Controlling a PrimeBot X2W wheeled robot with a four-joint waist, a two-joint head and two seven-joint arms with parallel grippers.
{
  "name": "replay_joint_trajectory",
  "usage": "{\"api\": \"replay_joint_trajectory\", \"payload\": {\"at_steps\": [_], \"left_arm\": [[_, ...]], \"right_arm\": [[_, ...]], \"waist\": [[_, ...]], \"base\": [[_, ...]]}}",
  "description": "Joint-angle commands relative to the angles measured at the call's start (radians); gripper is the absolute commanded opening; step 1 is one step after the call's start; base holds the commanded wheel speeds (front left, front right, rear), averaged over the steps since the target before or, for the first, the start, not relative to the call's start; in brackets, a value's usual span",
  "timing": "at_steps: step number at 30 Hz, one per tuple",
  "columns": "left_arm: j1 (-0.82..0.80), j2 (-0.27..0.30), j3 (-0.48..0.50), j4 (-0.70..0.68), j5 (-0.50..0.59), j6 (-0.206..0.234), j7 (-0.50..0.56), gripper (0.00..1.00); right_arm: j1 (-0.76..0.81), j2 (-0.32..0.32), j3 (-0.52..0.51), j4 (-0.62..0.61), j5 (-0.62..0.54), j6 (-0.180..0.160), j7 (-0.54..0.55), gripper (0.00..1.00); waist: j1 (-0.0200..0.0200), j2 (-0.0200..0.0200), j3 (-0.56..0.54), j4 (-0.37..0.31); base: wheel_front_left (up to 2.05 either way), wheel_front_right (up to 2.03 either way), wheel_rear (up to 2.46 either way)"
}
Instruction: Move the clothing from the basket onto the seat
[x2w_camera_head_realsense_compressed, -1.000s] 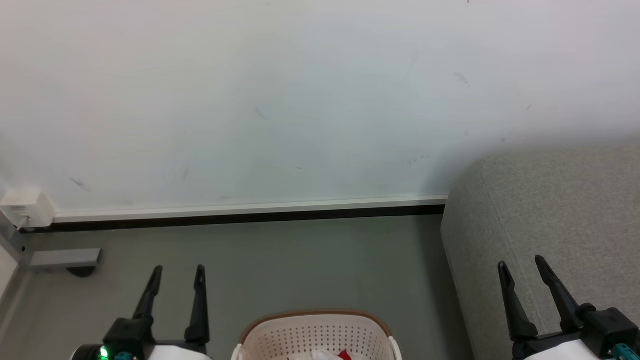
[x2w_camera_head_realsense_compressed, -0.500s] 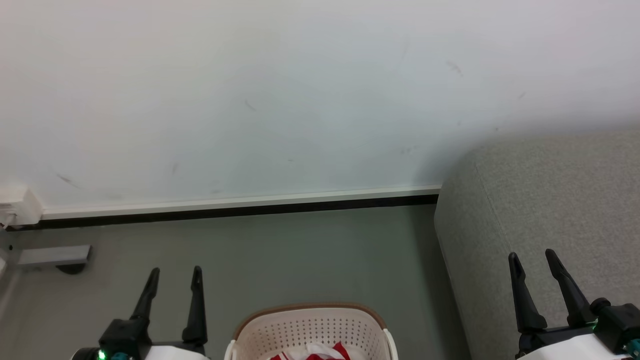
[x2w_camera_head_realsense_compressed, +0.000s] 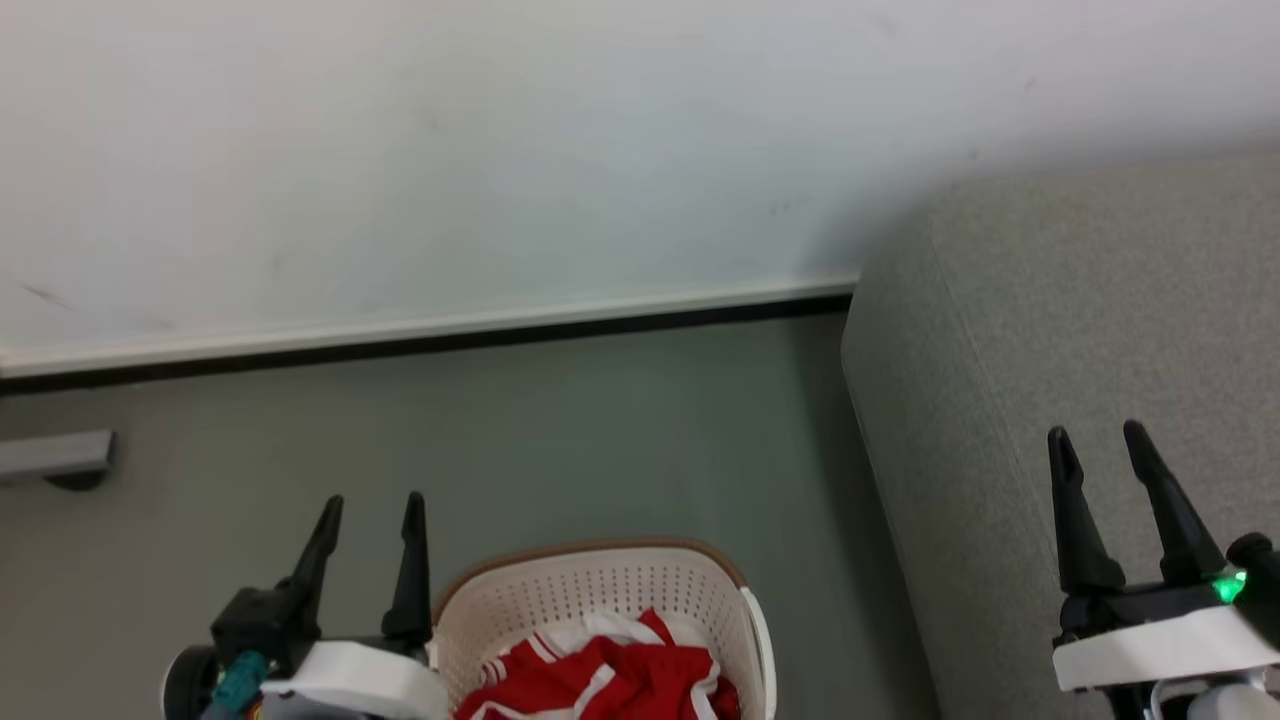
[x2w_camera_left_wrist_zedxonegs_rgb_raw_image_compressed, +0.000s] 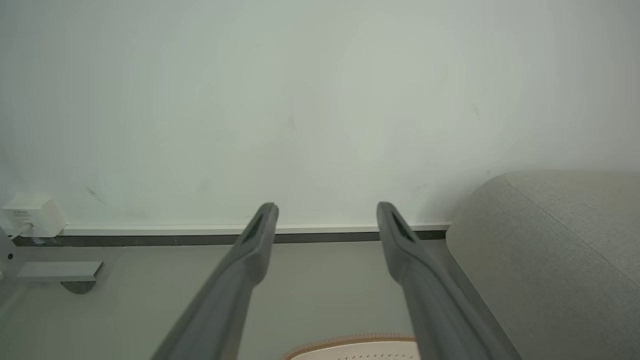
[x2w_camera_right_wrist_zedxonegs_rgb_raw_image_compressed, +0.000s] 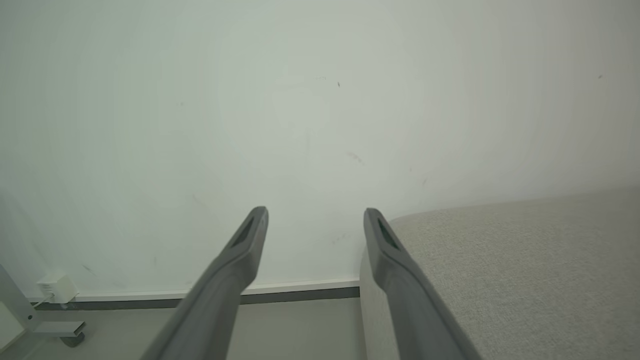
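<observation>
Red and white, the clothing (x2w_camera_head_realsense_compressed: 610, 675) lies crumpled in the basket (x2w_camera_head_realsense_compressed: 600, 590), on the floor (x2w_camera_head_realsense_compressed: 600, 430) beside the seat (x2w_camera_head_realsense_compressed: 1050, 300). Expect it light, limp and trailing, so pinch a raised fold near its middle. Your left pincer (x2w_camera_head_realsense_compressed: 373, 500) and right pincer (x2w_camera_head_realsense_compressed: 1097, 430) both gape wide, empty.

left gripper (x2w_camera_head_realsense_compressed: 375, 500): lower left of head view, fingers pointing up and leaning slightly right, spread wide, empty | right gripper (x2w_camera_head_realsense_compressed: 1097, 432): lower right, tips higher than the left's, fingers leaning slightly left, spread wide, empty | wrist views: each finger pair parted, tips level
</observation>
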Motion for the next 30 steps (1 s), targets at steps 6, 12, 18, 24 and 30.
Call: {"api": "replay_joint_trajectory", "payload": {"at_steps": [6, 12, 18, 24, 30], "left_arm": [[-0.084, 0.004, -0.005, 0.044, 0.007, -0.007, 0.0, 1.0], [-0.161, 0.004, -0.02, 0.119, 0.031, -0.033, 0.0, 1.0], [-0.248, 0.016, -0.043, 0.25, 0.036, -0.078, 0.0, 1.0], [-0.383, 0.029, -0.081, 0.449, 0.047, -0.097, 0.004, 1.0], [-0.498, 0.036, -0.131, 0.633, 0.053, -0.114, 0.052, 1.0]], "right_arm": [[-0.071, -0.006, 0.002, -0.043, 0.025, 0.003, 0.001, 1.0], [-0.126, -0.002, -0.001, -0.076, 0.029, 0.003, 0.001, 1.0], [-0.17, -0.004, -0.01, -0.104, 0.029, 0.003, 0.001, 1.0], [-0.229, 0.001, -0.024, -0.131, 0.023, 0.003, 0.001, 1.0], [-0.269, 0.016, -0.04, -0.158, 0.026, 0.003, 0.001, 1.0]], "waist": [[-0.0001, -0.0001, 0.135, -0.045], [-0.0001, -0.0001, 0.228, -0.065], [-0.0001, -0.0001, 0.306, -0.078], [-0.0001, -0.0001, 0.407, -0.107], [-0.0001, -0.0001, 0.488, -0.142]], "base": [[0.0, 0.0, 0.0], [0.0, 0.0, 0.0], [0.0, 0.0, 0.0], [0.0, 0.0, 0.0], [0.0, 0.0, 0.0]]}}
